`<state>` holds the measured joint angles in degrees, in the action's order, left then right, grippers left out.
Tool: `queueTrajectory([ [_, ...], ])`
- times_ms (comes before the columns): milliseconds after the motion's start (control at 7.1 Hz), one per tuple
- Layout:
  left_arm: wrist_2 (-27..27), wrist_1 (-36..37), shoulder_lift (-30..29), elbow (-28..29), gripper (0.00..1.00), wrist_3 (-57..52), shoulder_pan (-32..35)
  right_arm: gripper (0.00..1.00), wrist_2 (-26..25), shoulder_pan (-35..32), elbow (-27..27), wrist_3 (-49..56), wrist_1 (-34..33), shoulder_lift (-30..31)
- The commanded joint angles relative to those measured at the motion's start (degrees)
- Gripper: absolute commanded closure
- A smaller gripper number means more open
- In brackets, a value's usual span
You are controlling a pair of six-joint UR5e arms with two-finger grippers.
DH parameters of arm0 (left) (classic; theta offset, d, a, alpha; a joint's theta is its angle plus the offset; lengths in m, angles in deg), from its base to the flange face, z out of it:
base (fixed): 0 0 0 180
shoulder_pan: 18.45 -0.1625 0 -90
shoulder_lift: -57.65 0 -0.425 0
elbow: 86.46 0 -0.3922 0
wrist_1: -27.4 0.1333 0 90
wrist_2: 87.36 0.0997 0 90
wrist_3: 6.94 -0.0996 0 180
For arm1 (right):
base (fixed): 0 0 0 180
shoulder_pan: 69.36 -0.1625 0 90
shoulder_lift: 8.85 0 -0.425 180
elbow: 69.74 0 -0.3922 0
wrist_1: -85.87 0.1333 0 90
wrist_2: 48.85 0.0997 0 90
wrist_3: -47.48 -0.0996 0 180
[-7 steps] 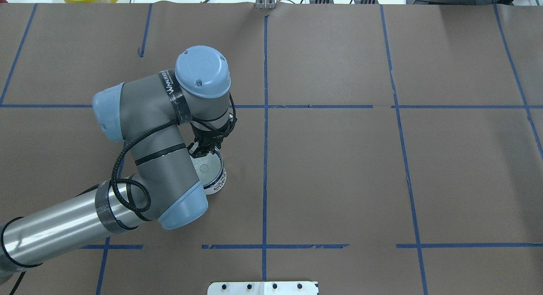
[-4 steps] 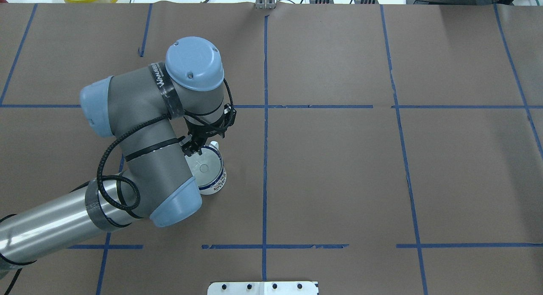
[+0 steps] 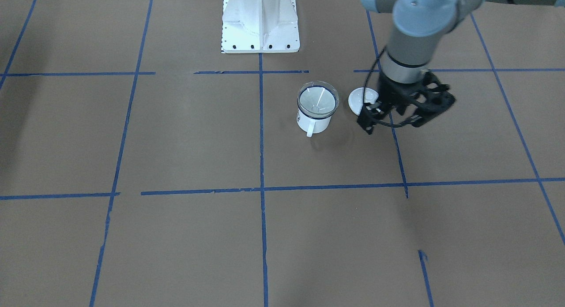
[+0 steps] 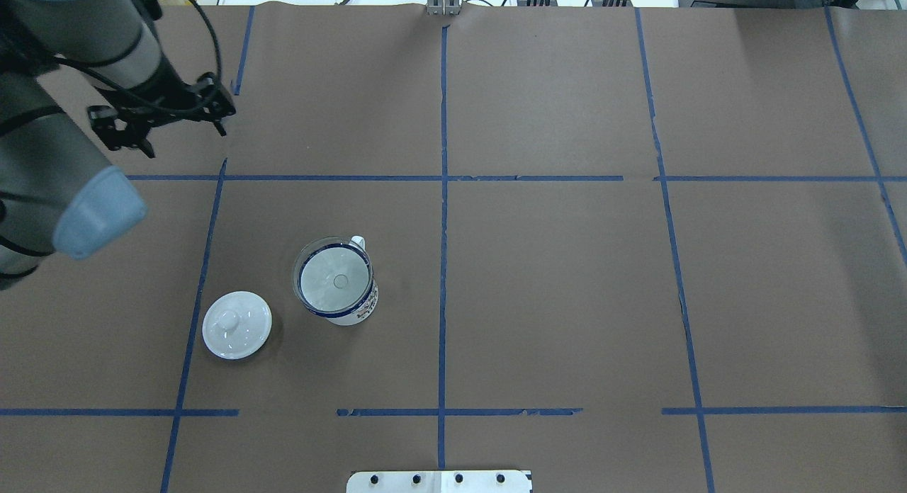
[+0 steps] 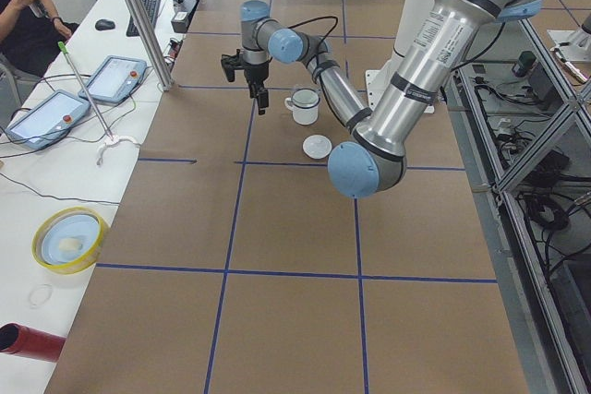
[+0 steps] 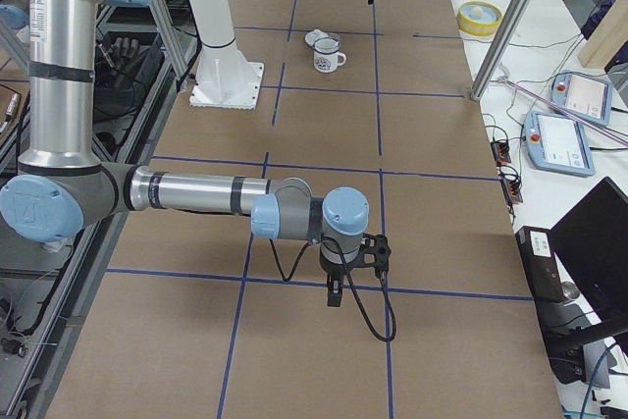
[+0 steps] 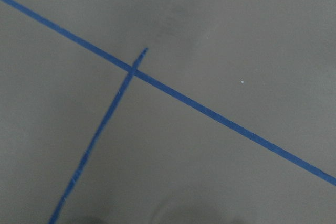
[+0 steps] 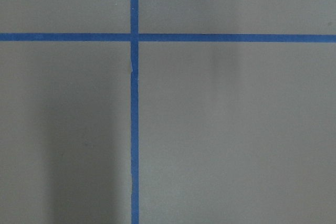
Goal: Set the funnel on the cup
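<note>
Looking round the cup (image 4: 358, 312), Ben, what else is on the bench (image 4: 567, 266)?

Ben: One round white lid (image 4: 237, 324) with a knob. It lies just beside the cup on the robot's left side, not touching it. The white robot base (image 3: 260, 24) stands at the robot's edge of the bench, well apart from both.

Ana: And the funnel (image 4: 333, 279)?

Ben: Seated in the cup's mouth, spout down inside, its clear rim a little wider than the dark blue rim. The cup is upright, handle turned away from the robot. In the overhead view it is in the square just left of the centre tape line.

Ana: What is near it?

Ben: The left fingers (image 4: 161, 109) hang above the bench well apart from the cup, towards the far left part. From the front-facing camera they cover one edge of the lid, while cup and funnel show whole. They hold nothing. They stand wide open.

Ana: The right fingers (image 6: 335, 293)?

Ben: Seen only from the bench's right end, pointing down above a tape line, far from the cup. They are spread wide too.

Ana: The count?

Ben: One funnel, one cup, one lid, two arms. On the side table (image 5: 55, 182) there are two pendants (image 5: 115, 78), one yellow-rimmed round dish (image 5: 69, 239) and one red cylinder (image 5: 32, 343).
</note>
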<state>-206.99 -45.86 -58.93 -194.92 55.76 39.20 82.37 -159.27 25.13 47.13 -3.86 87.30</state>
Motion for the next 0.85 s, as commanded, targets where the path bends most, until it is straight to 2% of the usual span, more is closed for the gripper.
queueTrajectory([
  [0, -8.7, -3.5, 11.0, 1.6, 0.0, -27.7, 14.5, 0.0, 0.0, 0.0, 0.0, 0.0, 0.0, 0.0],
  [141, -9.4, -3.8, 15.8, 1.9, 0.0, -39.6, 20.2, 0.0, 0.0, 0.0, 0.0, 0.0, 0.0, 0.0],
  [423, -9.9, -4.9, 19.7, 12.4, 0.0, -64.5, 31.6, 0.0, 0.0, 0.0, 0.0, 0.0, 0.0, 0.0],
  [704, -10.9, -8.6, 20.9, 21.8, 0.0, -76.4, 41.8, 0.0, 0.0, 0.0, 0.0, 0.0, 0.0, 0.0],
])
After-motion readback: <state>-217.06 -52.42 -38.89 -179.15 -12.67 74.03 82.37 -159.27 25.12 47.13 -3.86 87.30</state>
